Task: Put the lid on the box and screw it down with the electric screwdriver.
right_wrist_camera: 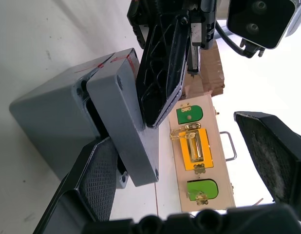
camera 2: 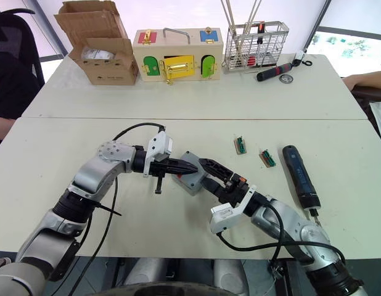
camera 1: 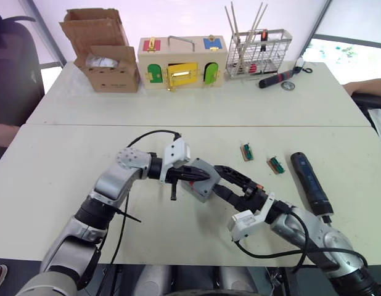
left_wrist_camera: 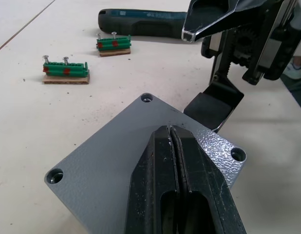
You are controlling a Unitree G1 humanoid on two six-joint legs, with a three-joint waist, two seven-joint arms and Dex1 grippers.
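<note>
The lid (left_wrist_camera: pixel 116 165) is pressed onto the box (right_wrist_camera: pixel 53 122) by the closed left gripper (left_wrist_camera: pixel 174 141); the right gripper (camera 1: pixel 224 179) is spread wide beside the box.

- We note an open brown cardboard box (camera 1: pixel 104 52) at the table's far left.
- Beside it, a wooden box with coloured doors (camera 1: pixel 182 61).
- A wire basket (camera 1: pixel 258 54); a black-and-red handled tool (camera 1: pixel 275 79) just beside.
- Two small green terminal blocks (camera 1: pixel 246 152) mid-table.

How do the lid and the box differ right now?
The lid is a shallow flat plate, the box deeper. The lid sits tilted, not flush, on the box, which rests on the table. The left gripper presses the lid; the box has a red mark. Both are grey and square.
</note>
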